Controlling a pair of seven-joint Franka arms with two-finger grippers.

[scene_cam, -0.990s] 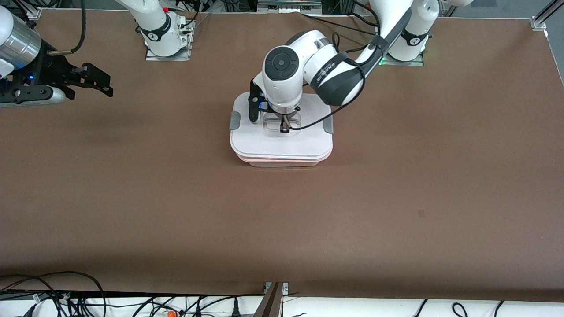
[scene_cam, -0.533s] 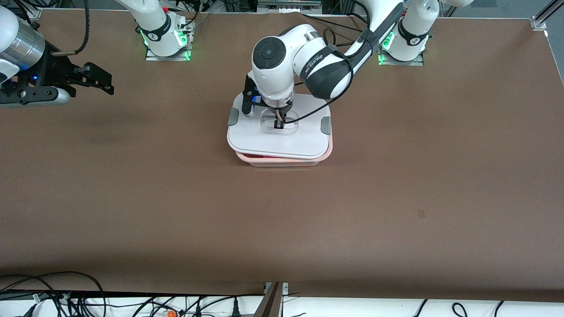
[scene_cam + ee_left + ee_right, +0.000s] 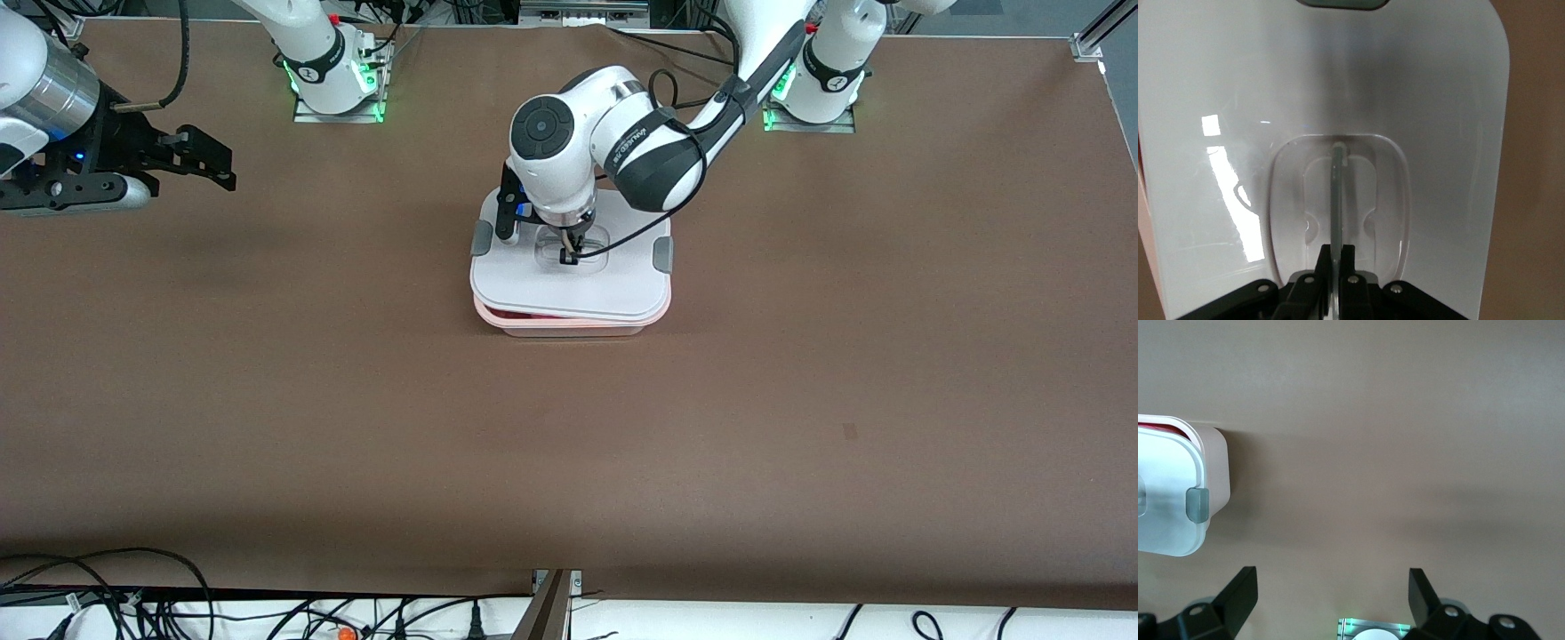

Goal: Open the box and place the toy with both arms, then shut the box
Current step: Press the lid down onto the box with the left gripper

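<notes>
brown table (image 3: 800, 356); wrist shows jaws pinching lid handle (image 3: 1336, 193).

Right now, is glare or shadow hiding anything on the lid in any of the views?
Left wrist view: bright window-shaped glare patches on the lid, but the clear handle pinched by the left claw stays readable. Front view: the left arm covers part of the lid; soft shadow under the right claw. Right wrist view: even light, a dim shadow beside the box.

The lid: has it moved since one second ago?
Yes. Held by the left gripper, the lid now sits askew on the box, shifted away from the right arm's end.
</notes>
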